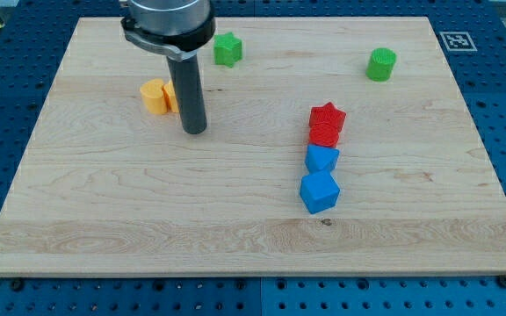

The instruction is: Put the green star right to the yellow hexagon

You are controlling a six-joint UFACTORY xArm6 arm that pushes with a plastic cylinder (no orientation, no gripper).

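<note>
The green star (227, 49) lies near the view's top, left of centre. The yellow hexagon (154, 96) sits at the view's left, touching a second yellow-orange block (170, 96); my rod partly hides the hexagon. My tip (194, 131) rests on the board just right of and below the yellow blocks, and well below the green star.
A green cylinder (380, 64) stands at the view's top right. A red star (328, 116) sits just behind a red block (325, 134); below them are a blue block (321, 160) and a blue cube (319, 191), in a column right of centre. The wooden board (104, 219) has blue surroundings.
</note>
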